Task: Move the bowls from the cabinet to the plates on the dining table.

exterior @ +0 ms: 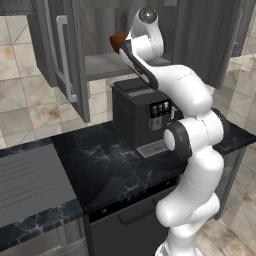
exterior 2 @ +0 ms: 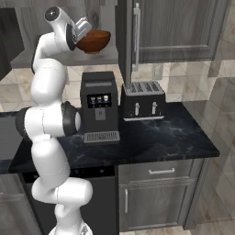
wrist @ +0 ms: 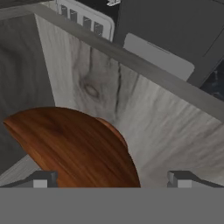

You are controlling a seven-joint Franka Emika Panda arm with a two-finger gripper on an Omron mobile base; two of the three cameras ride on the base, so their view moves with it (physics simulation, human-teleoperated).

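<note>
Up on the cabinet [exterior 2: 179, 32] shelf sits the brown bowl [exterior 2: 93, 41], upright on the pale wood-grain board, near the shelf's front edge. Only this 1 of the 2 bowls can be made out; the red one I cannot place. The hand view looks at the bowl's outer side from close by, its wall sweeping across between the 2 finger tips, which stand wide apart with nothing between them yet. So the gripper [exterior 2: 83, 26] is spread wide and empty, poised just above and beside the bowl at the open cabinet. From the left base view the bowl [exterior: 118, 42] peeks out from behind the arm's wrist.

Judging by this, the step in hand is the reach for the first pickup: the bowl is not yet grasped and nothing has gone toward the dining table. The next move calls for lowering so that 1 finger drops inside the rim and the other outside it, then closing on the wall of the bowl; whether the fingers already straddle the rim I cannot tell.

Below the shelf, the coffee machine [exterior 2: 98, 105] and the toaster [exterior 2: 142, 101] stand on the black counter [exterior 2: 156, 142], so the lift-out should clear them.
</note>
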